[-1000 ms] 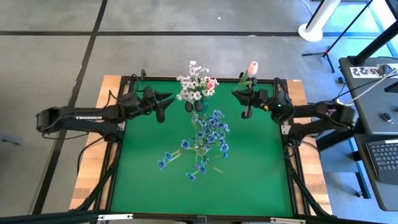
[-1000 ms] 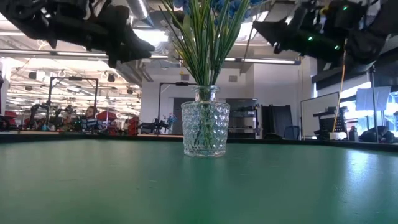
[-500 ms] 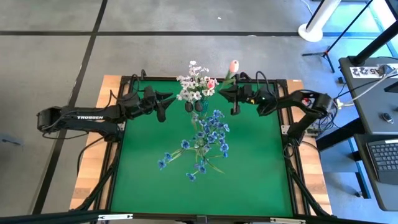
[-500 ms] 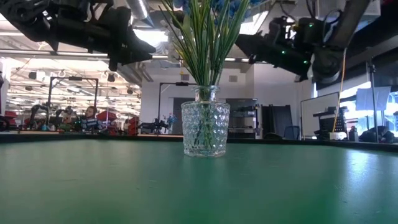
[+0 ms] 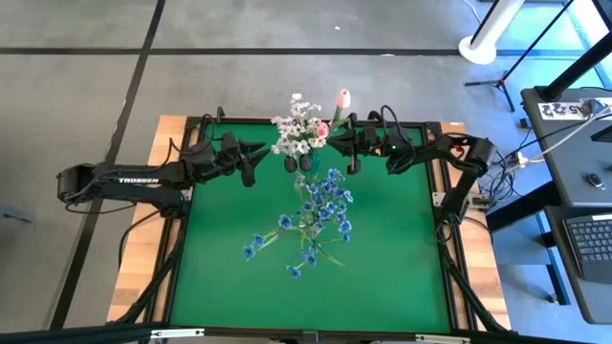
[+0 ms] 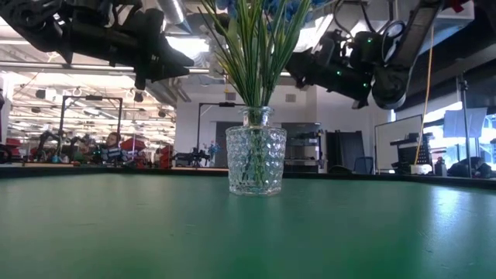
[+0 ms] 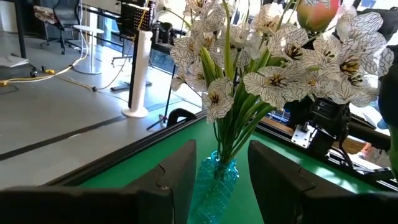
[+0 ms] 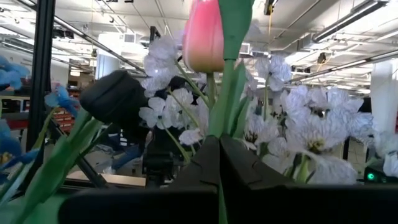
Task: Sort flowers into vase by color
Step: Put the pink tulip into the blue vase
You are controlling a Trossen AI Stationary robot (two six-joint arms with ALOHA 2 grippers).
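My right gripper is shut on a pink tulip and hovers just right of the white blossom bunch. That bunch stands in a teal vase near the table's far edge, together with a pink bud. The blue blossoms stand with their green stems in a clear glass vase at mid-table. My left gripper is open and hovers left of the white bunch, pointing at it. My right gripper pinches the pink tulip's green stem between its two shut fingers, a little below the pink bud. The fingers come level from the table's right side. The tulip is lifted clear, its bud upright above the fingers.
The green mat is bare on its near half and on both sides of the blue bunch. A black frame runs along the table's edges. A desk with a keyboard stands to the right of the table.
My right gripper has moved toward the table's left, from near the far right corner to just beside the white bunch, carrying the pink tulip along with it, still shut on its stem. The left arm has kept still.
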